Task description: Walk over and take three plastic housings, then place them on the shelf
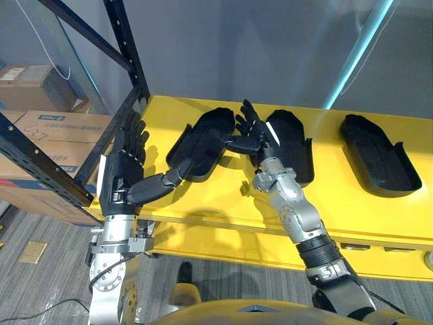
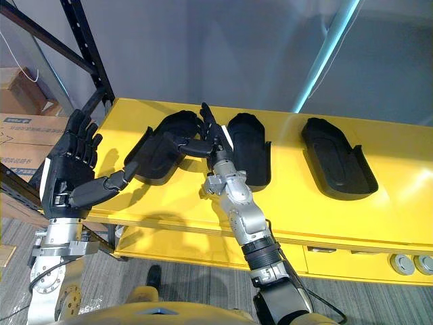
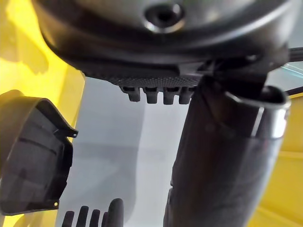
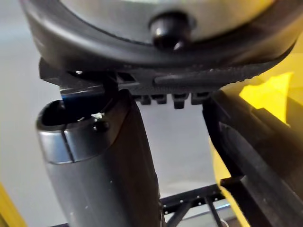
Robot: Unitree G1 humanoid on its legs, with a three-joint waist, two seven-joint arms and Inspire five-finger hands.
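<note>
3 black housings (image 1: 375,157) lie in a row on the yellow table (image 1: 223,200). The left hand (image 1: 125,162) and right hand (image 1: 257,135) are spread wide with straight fingers, gripping nothing, either side of the leftmost housing (image 1: 199,145).

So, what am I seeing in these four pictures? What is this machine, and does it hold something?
This is a humanoid robot with two arms and dark hands. The two wide pictures come from its head cameras, looking down; the two close ones from its wrists. On the yellow table lie three black plastic shells: left housing, middle housing, right housing. The left hand is upright beside the left housing; the right hand is between the left and middle ones. Their fingers are straight; nothing is held.
</note>
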